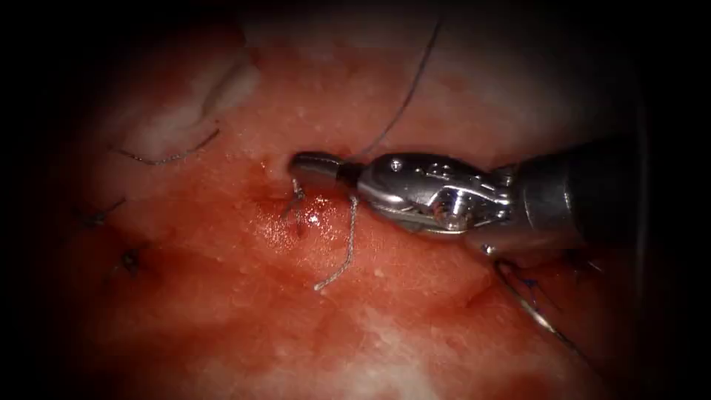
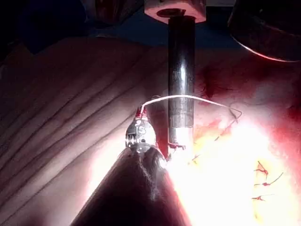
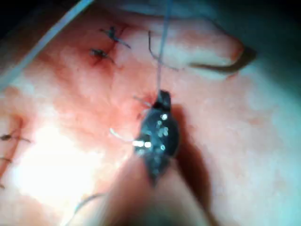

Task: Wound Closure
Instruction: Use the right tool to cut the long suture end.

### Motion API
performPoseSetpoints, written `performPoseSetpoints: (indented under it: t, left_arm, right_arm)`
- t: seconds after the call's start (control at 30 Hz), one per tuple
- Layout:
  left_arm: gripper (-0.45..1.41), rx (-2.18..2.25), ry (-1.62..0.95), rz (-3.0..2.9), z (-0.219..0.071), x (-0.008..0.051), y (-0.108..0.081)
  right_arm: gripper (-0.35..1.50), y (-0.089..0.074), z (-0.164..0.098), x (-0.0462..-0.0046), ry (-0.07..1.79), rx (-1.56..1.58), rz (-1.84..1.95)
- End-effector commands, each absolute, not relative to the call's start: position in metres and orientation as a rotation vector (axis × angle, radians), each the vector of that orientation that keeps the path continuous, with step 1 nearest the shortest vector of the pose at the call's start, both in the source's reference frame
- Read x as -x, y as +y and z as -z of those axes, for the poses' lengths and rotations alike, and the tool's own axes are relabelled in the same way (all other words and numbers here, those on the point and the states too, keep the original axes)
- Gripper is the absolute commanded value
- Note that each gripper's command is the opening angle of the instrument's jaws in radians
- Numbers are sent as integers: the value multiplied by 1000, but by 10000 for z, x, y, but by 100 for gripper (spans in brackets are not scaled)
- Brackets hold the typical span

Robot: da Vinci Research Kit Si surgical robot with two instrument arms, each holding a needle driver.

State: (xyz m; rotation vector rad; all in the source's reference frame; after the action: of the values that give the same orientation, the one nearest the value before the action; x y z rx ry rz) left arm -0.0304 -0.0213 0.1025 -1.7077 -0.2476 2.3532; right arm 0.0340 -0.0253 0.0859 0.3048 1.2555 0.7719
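Note:
My right tool (image 1: 315,164) reaches in from the right, its jaws shut just above a stitch (image 1: 297,197) in the cut. The thread (image 1: 406,96) runs up and away from the base of those jaws, and they appear shut on it. A loose pale thread tail (image 1: 344,248) hangs below the jaws onto the tissue (image 1: 415,326). The right tool (image 3: 162,100) meets the thread (image 3: 162,47) at the base of its jaws. My left tool (image 2: 141,113) holds a slack white thread (image 2: 188,97). What looks like the curved needle (image 1: 535,307) lies on the tissue at the lower right, held by neither tool.
Two tied stitches (image 1: 96,216) (image 1: 132,259) sit on the left. A cut end of thread (image 1: 174,155) lies at the upper left. Red fluid (image 1: 281,230) wets the tissue around the cut. The right arm's shaft (image 2: 181,84) stands close beside my left tool.

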Motion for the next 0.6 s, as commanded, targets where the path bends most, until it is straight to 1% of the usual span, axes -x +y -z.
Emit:
performPoseSetpoints:
  t: [0.03, 0.2, 0.23, 0.27, 0.3, 0.33, 0.37, 0.43, 0.47, 0.5, 0.53, 0.6]
  left_arm:
    - [-45, 1711, -245, -2353, -1030, 310, -211]
    - [-45, 1715, -248, -2352, -1032, 308, -207]
    - [-45, 1718, -250, -2351, -1034, 306, -202]
    - [-45, 1713, -246, -2352, -1035, 305, -200]
    - [-45, 1708, -242, -2353, -1037, 303, -197]
    - [-45, 1702, -237, -2355, -1038, 303, -194]
    - [-45, 1684, -222, -2359, -1043, 302, -187]
    - [-45, 1665, -205, -2364, -1047, 302, -183]
    - [-45, 1650, -176, -2379, -1055, 303, -176]
    - [-45, 1650, -176, -2379, -1055, 303, -176]
    - [-45, 1639, -172, -2386, -1061, 303, -172]
    - [-45, 1597, -147, -2422, -1087, 307, -163]
  right_arm:
    - [-35, -252, -860, -342, 1266, -289, -772]
    - [-35, -251, -854, -337, 1285, -287, -771]
    - [59, -252, -852, -334, 1283, -286, -773]
    - [106, -253, -850, -331, 1277, -272, -784]
    - [121, -253, -848, -328, 1269, -257, -795]
    - [131, -252, -846, -323, 1263, -246, -805]
    - [133, -251, -842, -310, 1260, -231, -796]
    - [133, -251, -841, -303, 1261, -231, -788]
    - [133, -249, -838, -284, 1255, -209, -782]
    - [133, -249, -838, -284, 1255, -209, -782]
    - [133, -248, -838, -275, 1250, -197, -783]
    - [133, -243, -837, -230, 1227, -150, -781]
